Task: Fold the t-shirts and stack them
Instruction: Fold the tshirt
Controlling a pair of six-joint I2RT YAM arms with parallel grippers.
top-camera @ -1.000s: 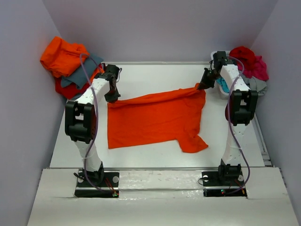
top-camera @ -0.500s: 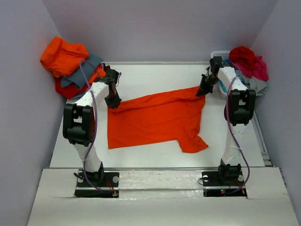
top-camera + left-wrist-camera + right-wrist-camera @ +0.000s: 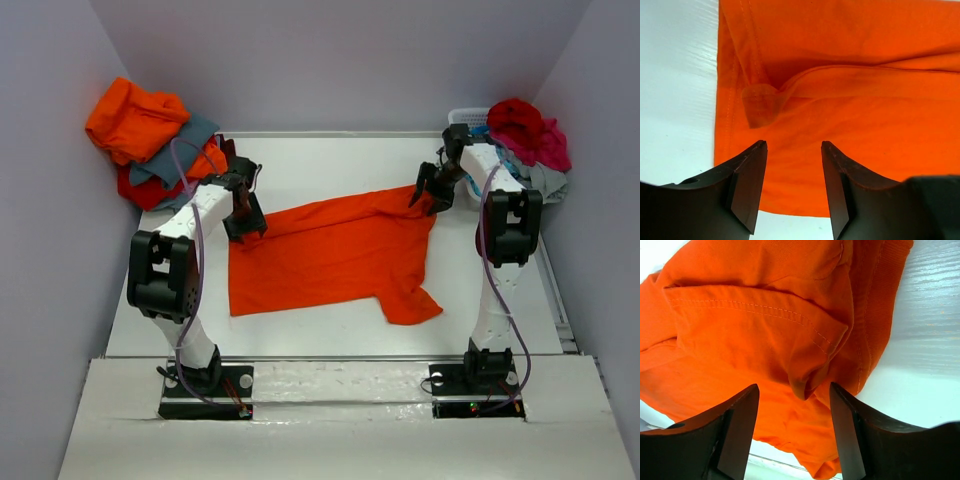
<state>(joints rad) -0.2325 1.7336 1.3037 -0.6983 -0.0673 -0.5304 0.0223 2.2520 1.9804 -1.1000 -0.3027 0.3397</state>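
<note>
Orange shirt (image 3: 330,255) lies spread flat mid-table (image 3: 330,165), with one sleeve poking toward the near edge. Left gripper (image 3: 245,222) sits over its far-left corner and right gripper (image 3: 425,195) over its far-right corner. One arm per corner reads as smoothing out or setting up a first fold, at a guess. Both sets of jaws stand apart with nothing between them. The cloth is under them, not pinched.

Other shirts: a heap (image 3: 150,135) of orange, grey and red sits at far left, off the table corner. Red, turquoise and grey ones fill the basket (image 3: 465,115) at far right. Neither lot looks neatly folded, so the task looks early.

Top view gives the layout and the shirt outline, and the jaws show open there too. Left wrist view shows the left gripper (image 3: 793,145) spread. It also shows a small bunched nub (image 3: 759,105) of cloth by the hem and a ridge running right, so that corner isn't flat. Right wrist view shows the right gripper (image 3: 793,387) spread over a turned-over flap (image 3: 805,335) with its stitching up, bare table just beside. Some of these wrinkles show from the top.
</note>
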